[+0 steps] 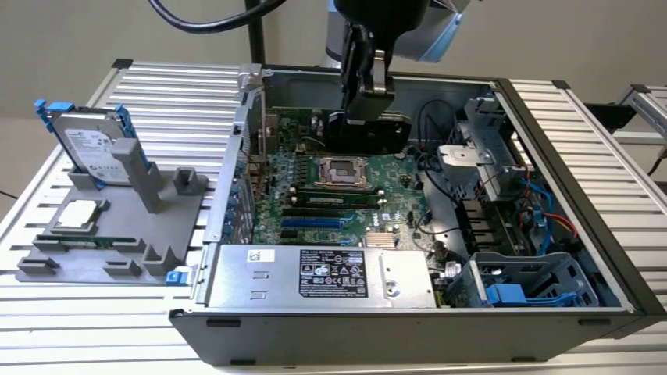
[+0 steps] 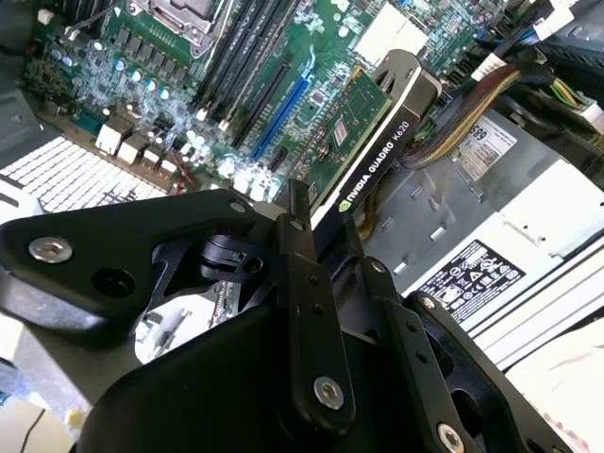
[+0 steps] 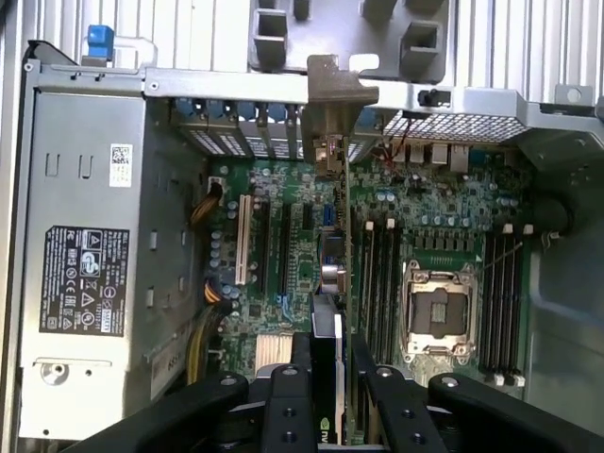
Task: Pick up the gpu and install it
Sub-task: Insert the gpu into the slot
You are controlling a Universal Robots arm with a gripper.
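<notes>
Gripper: the gripper (image 1: 367, 101) is seen in the exterior view inside the open computer case (image 1: 542, 141), above the green motherboard (image 1: 344, 187); its black linkages are also seen in both wrist views.
Jaws: closed on the gpu, which is clamped between the two black fingers (image 2: 307, 283).
Gpu: the gpu (image 2: 363, 142) is held on edge above the motherboard (image 2: 283, 57), its black shroud and green board visible in the second wrist view; in the first wrist view the gpu (image 3: 342, 245) is seen edge-on, running from the jaws toward the rear wall of the case, with its silver bracket (image 3: 330, 99) at the slot openings there.
Seating: whether the card edge is touching a slot cannot be told.
Motherboard: an open processor socket (image 3: 434, 316) lies beside the long memory slots (image 3: 377, 283); a white expansion slot (image 3: 242, 241) lies on the other side of the card.
Power supply: a grey power supply (image 1: 318, 275) with a label is fitted along the near wall of the case in the exterior view.
Table: a ribbed metal table (image 1: 177, 94) carries the case and, to the exterior view's left, a grey holder (image 1: 125, 226).
Holder: a silver hard drive (image 1: 94, 148) with blue rails stands upright in it, and a processor chip (image 1: 81, 216) lies flat on it.
</notes>
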